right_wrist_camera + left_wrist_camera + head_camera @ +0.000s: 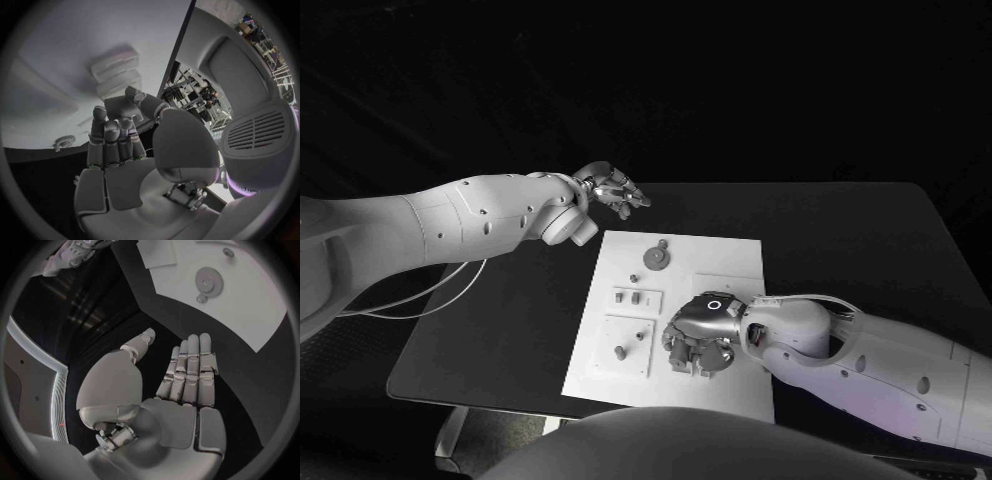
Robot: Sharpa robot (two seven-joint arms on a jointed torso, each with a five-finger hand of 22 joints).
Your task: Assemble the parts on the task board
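White task board (733, 255) with grey parts (653, 260) on black table (848, 230).

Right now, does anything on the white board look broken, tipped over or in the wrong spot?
Nothing stands out. The task board lies flat on the table, and the gear sits on it. The right hand is over the board's near part and hides what is under it. The left hand is off the board with nothing in it.
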